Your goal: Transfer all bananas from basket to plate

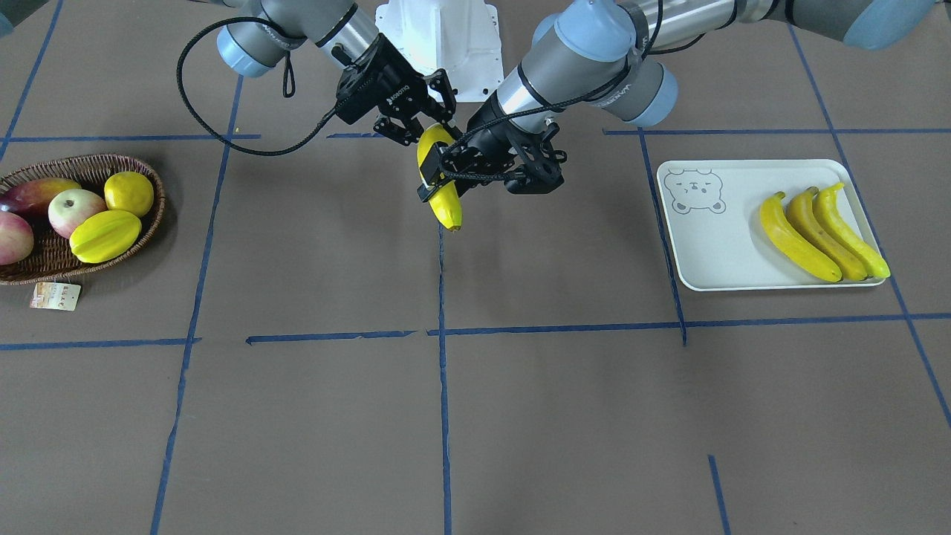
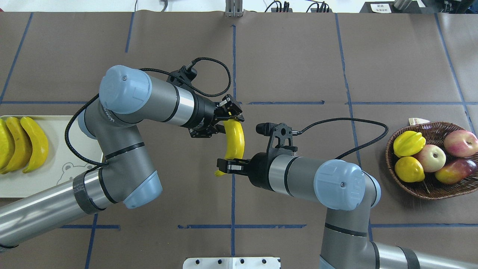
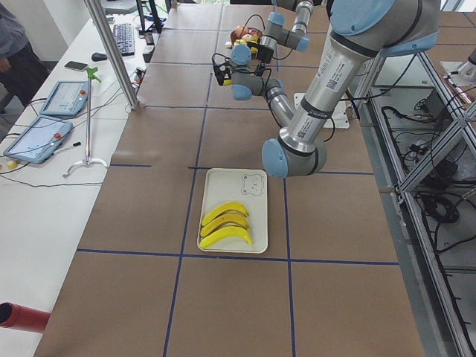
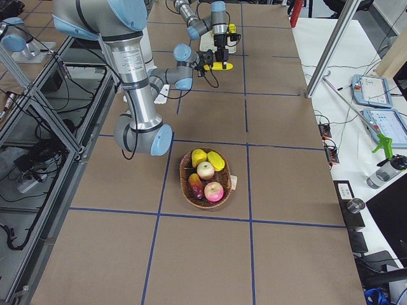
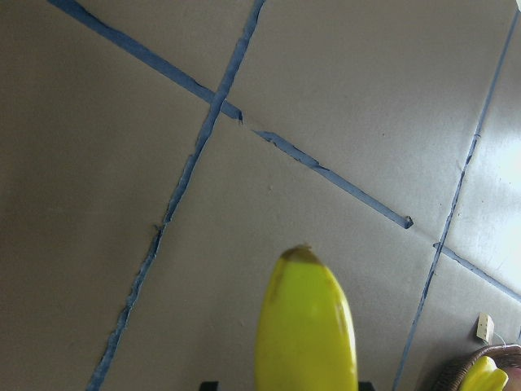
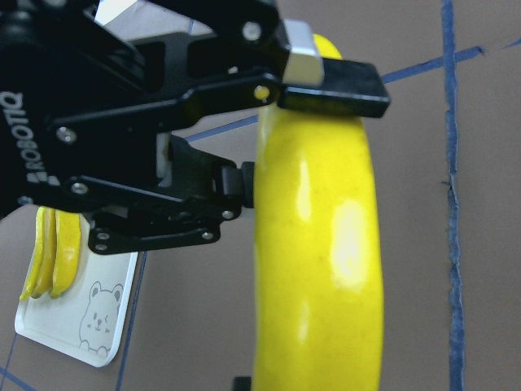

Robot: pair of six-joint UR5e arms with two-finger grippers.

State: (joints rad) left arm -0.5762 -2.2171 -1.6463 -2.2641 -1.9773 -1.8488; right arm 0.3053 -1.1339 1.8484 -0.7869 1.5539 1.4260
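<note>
Midway over the brown table [image 1: 297, 416], the right gripper clamped the last banana [image 2: 235, 140], which also lay in the left gripper (grip unclear), apparently a hand-over because basket [image 1: 44, 271] and plate [image 1: 713, 253] sat well apart.

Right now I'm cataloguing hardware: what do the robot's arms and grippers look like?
Both the left arm and right arm are silver-grey tubes with pale blue joint caps. The left gripper and right gripper are black two-finger linkages lettered ROBOTIQ, with looping black cables.

Brown table [image 1: 297, 431] gridded with blue tape [image 1: 443, 416], white desk [image 3: 30, 223] alongside.
</note>
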